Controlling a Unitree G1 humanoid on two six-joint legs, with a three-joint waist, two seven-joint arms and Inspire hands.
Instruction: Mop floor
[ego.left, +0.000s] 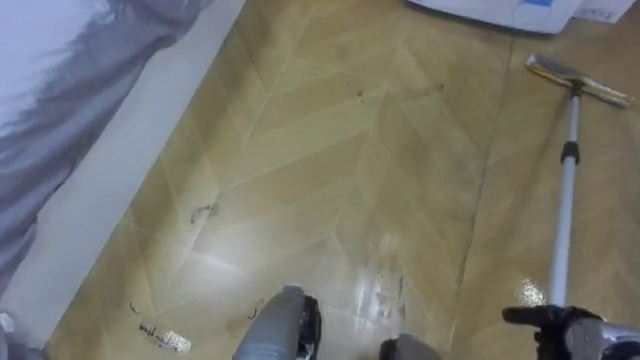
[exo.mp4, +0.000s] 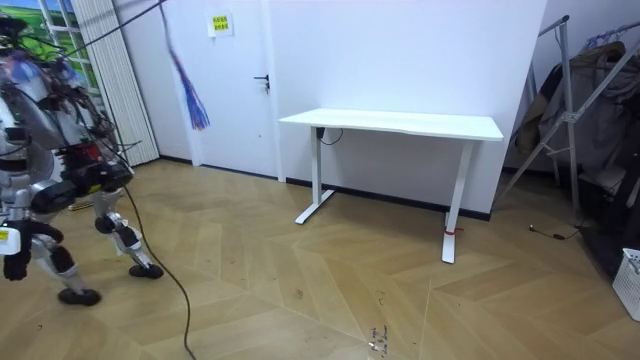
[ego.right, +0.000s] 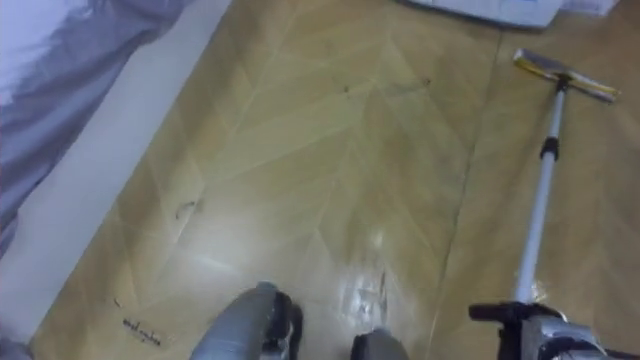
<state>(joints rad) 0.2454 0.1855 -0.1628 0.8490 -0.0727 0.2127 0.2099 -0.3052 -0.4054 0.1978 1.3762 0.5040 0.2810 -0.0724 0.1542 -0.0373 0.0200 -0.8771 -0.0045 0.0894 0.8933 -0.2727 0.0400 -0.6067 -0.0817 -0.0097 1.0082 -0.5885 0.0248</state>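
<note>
Mop: the mop (ego.left: 564, 200) lies along the right side of the eye views. Its flat head (ego.left: 580, 82) is on the floor at the upper right. The pale pole runs down from the head to the lower right corner.
Right hand: the right hand (ego.left: 560, 322) is at the lower right, with dark fingers clamped round the bottom end of the pole.
Floor: the wooden herringbone floor (ego.left: 350, 150) has a glossy patch in the lower middle.
Ahead of the mop head: a white box (ego.left: 500, 10) at the top edge stands near the head, not touching it.
Left side: grey cloth (ego.left: 60, 90) fills the upper left corner. A white strip (ego.left: 120, 180) runs beside it, down to the lower left.
Scraps: one small dark bit (ego.left: 203, 211) lies left of centre. A cluster of bits (ego.left: 160, 336) lies at the lower left. Both are well apart from the mop head.
Robot: it stands at the far left edge of the room view, near a door (exo.mp4: 235, 90).
Worktop: the white worktop (exo.mp4: 400, 124) stands against the back wall, well apart from the robot.
Right edge of the room view: a rack (exo.mp4: 570, 110) hung with dark clothes stands here. A white basket (exo.mp4: 630, 280) is low in the corner.
Room-view floor: small litter (exo.mp4: 378, 340) lies at the bottom middle, in front of the worktop.
</note>
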